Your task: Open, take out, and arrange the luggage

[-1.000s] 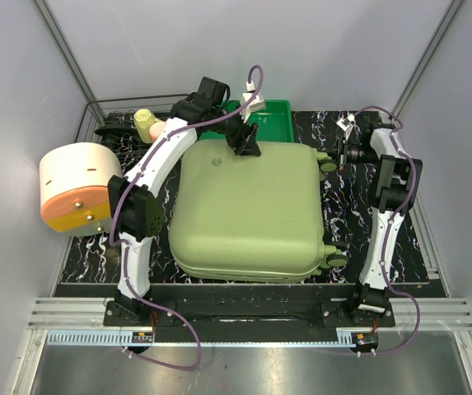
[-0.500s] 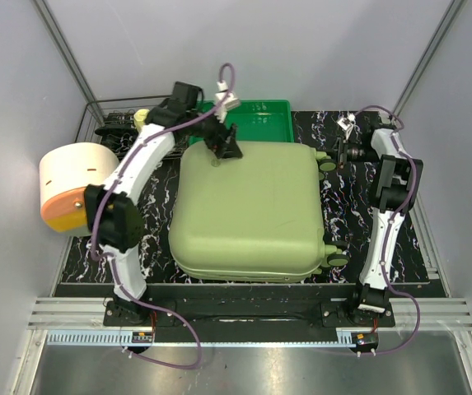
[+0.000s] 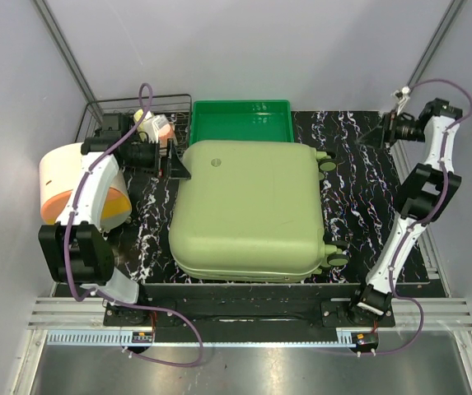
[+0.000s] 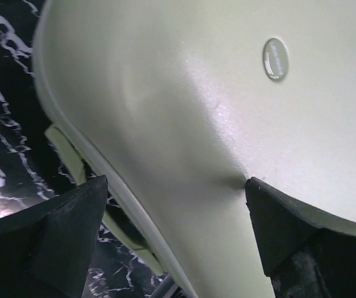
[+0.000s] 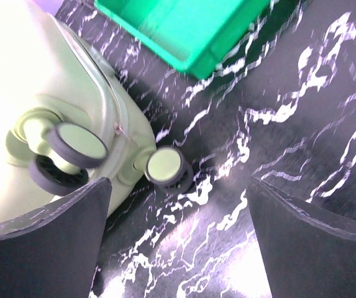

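The luggage (image 3: pixel 248 210) lies flat and shut mid-tabletop (image 3: pixel 359 206), pale olive, smooth and rounded, its wheels to the right. The left claw (image 3: pixel 178 167) gapes empty at its far-left corner. The right claw (image 3: pixel 380 133) gapes empty, farther back beyond the wheels. Fingers may skid off the slick shell, shoving it into the tray (image 3: pixel 240 123).
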Tool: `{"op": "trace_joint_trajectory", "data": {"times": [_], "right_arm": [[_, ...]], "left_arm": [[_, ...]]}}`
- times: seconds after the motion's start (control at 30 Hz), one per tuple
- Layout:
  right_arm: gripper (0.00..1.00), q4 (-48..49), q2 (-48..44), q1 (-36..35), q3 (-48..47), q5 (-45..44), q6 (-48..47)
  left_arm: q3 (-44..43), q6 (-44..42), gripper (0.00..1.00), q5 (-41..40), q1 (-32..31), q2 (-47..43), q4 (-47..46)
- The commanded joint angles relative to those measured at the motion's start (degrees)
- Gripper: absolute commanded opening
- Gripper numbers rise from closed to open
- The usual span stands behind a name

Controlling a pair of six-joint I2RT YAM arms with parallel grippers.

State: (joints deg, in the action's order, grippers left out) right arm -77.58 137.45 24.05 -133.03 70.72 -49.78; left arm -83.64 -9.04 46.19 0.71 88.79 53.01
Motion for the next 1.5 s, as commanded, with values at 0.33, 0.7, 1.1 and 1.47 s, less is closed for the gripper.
{"op": "trace_joint_trajectory", "data": {"times": [0.33,0.7,1.1,1.47], "right_arm": [[0.99,-15.67,-17.72,-14.02,-0.14,-8.22,-23.68],[1.00,-10.41,-25.30,-18.25,18.24,-21.67,-41.54],[0.99,-10.58,-24.68,-25.70,19.65,-24.82,-45.05],[0.16,-13.73,-32.49,-25.55,33.96,-33.27,-41.98]], "left_arm": [[9.80,-3.44,0.95,4.96,-4.75,-1.34,-0.37],[11.91,-4.67,0.95,3.82,-5.63,-4.32,-0.37],[19.55,3.31,0.95,2.85,-0.80,-14.87,-2.11],[30.10,15.19,0.96,7.86,6.94,-24.37,-6.60]]}}
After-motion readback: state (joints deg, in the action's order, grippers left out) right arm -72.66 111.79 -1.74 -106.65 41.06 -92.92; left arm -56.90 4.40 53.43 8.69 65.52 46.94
